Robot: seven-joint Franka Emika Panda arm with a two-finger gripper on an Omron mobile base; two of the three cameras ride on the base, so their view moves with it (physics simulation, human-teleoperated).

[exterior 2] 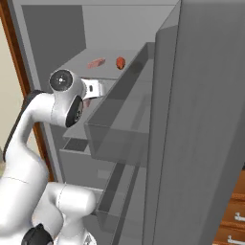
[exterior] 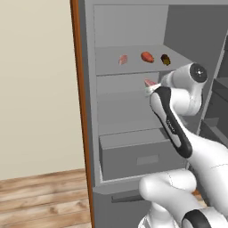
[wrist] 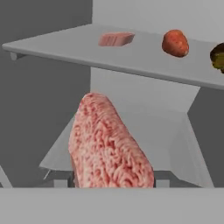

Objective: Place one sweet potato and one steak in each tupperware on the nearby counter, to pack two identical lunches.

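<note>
Pink marbled steak (wrist: 109, 144), close up

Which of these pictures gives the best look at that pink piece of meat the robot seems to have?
The hand view: the steak looms large and close there, streaky surface plain. In the left base view only a pink corner peeks past the arm. The right base view shows just a pink sliver below the wrist.

Grey fridge (exterior: 129, 151), wooden floor (exterior: 44, 196)
</note>
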